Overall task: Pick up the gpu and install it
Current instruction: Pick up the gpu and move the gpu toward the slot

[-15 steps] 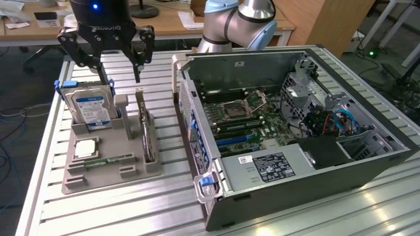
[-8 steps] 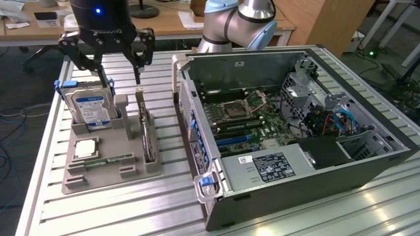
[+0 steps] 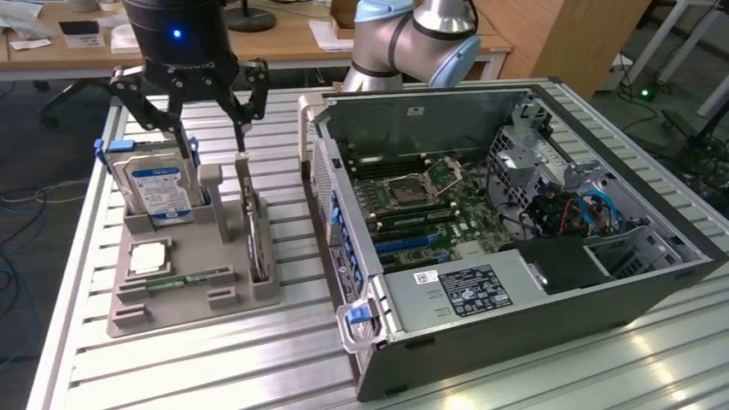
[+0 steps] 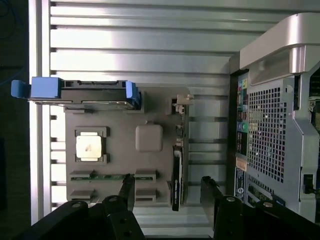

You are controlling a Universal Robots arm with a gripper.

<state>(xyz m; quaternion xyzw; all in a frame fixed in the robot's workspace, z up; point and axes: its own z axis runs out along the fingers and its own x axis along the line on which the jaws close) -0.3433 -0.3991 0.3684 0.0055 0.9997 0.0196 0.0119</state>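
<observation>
Standing edge-up, the gpu (image 3: 253, 226) (image 4: 176, 175) looks thin and dark; gripper (image 3: 205, 124) (image 4: 167, 186) spread above.

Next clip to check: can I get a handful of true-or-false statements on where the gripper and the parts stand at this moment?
1. The gpu stands on edge in a slot of the grey tray. True.
2. The gripper is shut on the gpu. False: its jaws are spread open above the tray and hold nothing.
3. The hard drive sits inside the computer case. False: it stands upright in the tray, beside the gpu.
4. The computer case lies with its side open, its motherboard exposed. True.
5. The gpu is already installed on the motherboard. False: it is in the tray, outside the case.
</observation>
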